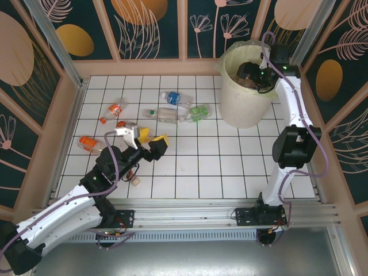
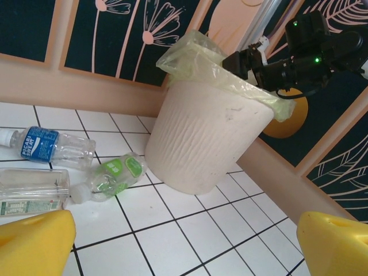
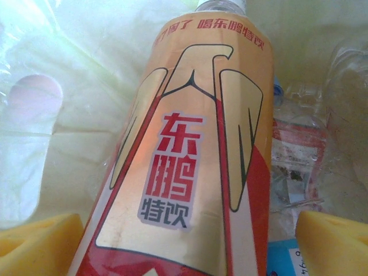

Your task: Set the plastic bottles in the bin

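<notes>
- The right gripper (image 3: 190,241) hangs inside the bin (image 1: 241,109) with its pads wide apart. A gold-and-red labelled bottle (image 3: 195,144) stands between them, clear of the right pad, so it looks released rather than gripped.
- The bottle sits close against the left pad. Lifting out could drag it up, or snag the pale green liner (image 3: 86,86).
- The left gripper (image 1: 146,141) hovers at the near left, fully spread and empty.
- Other bottles lie on the tiles left of the bin, the green-labelled bottle (image 1: 198,112) nearest. They are light and round, so a glancing pinch could roll one away.
</notes>
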Motion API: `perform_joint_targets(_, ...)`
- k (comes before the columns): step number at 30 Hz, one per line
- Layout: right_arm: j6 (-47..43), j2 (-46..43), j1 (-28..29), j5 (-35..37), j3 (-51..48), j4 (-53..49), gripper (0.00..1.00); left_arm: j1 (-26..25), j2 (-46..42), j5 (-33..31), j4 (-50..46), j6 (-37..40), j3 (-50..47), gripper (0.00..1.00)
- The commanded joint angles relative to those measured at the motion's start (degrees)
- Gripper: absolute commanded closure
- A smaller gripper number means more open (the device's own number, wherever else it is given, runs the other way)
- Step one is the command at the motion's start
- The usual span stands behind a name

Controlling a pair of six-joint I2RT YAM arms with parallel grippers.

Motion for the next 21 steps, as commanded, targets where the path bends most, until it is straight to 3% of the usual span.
perform_joint_targets(1,0.57,-3.46,0.01,1.32,0.97,-1.42,0.04,-0.42,0.13,-1.08,-1.30,1.91,3.33,0.01)
perform_joint_targets(5,0.40,-5.73,-0.04,1.62,0.44,-0.97,0.04,-0.43,0.69,1.93,-2.56,3.87,5.45,0.01)
perform_joint_targets(13,-0.31,-8.86,-0.03,1.09,-1.60,-0.36,0.01,-0.43,7.88,11.55,-18.67,12.91,18.57,0.01)
perform_joint_targets(21,-0.90,-13.56,0.17,2.99,-5.84,6.18,0.01,-0.43,5.20,14.88,-17.40,22.12,14.21,0.01)
